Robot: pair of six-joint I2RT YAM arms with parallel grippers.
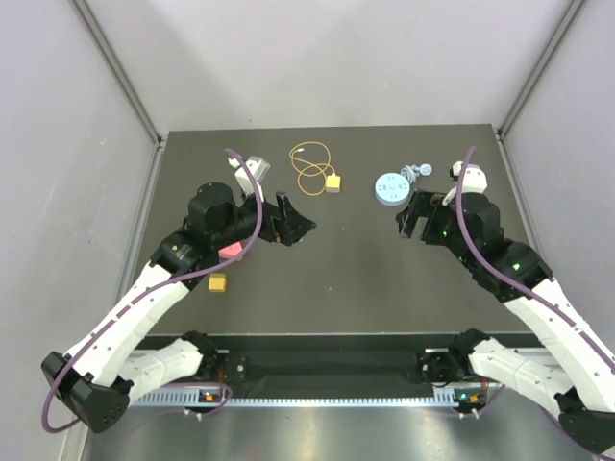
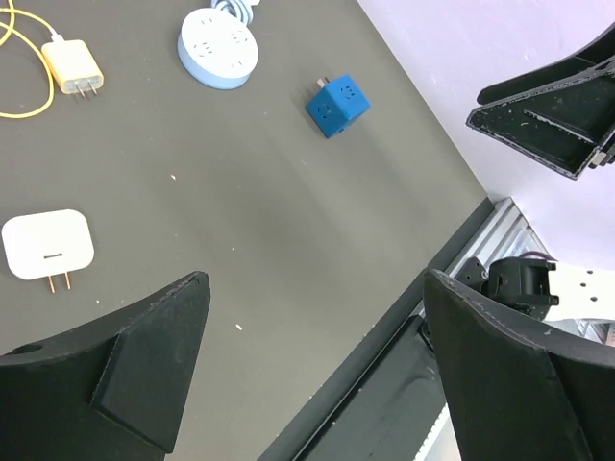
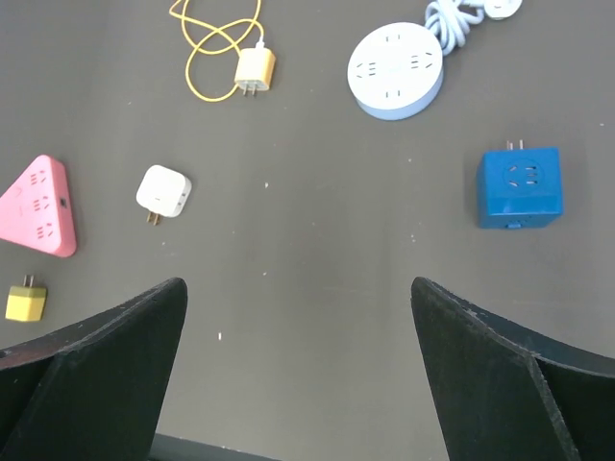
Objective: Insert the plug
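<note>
Your left pincer (image 1: 291, 219) hangs left of the round pale-blue socket (image 1: 390, 188) and nearer the bases, jaws spread wide with nothing between them. The plug (image 1: 333, 181) — small, yellow, prongs bare — lies flat on the worktop (image 1: 346, 279) just left of that socket (apart from both pincers), its thin yellow wire (image 1: 309, 161) looped farther left. Your right pincer (image 1: 413, 216) sits just right of the socket on its near side, jaws likewise wide and empty. A blue cube adapter (image 3: 519, 187) rests right of the socket.
</note>
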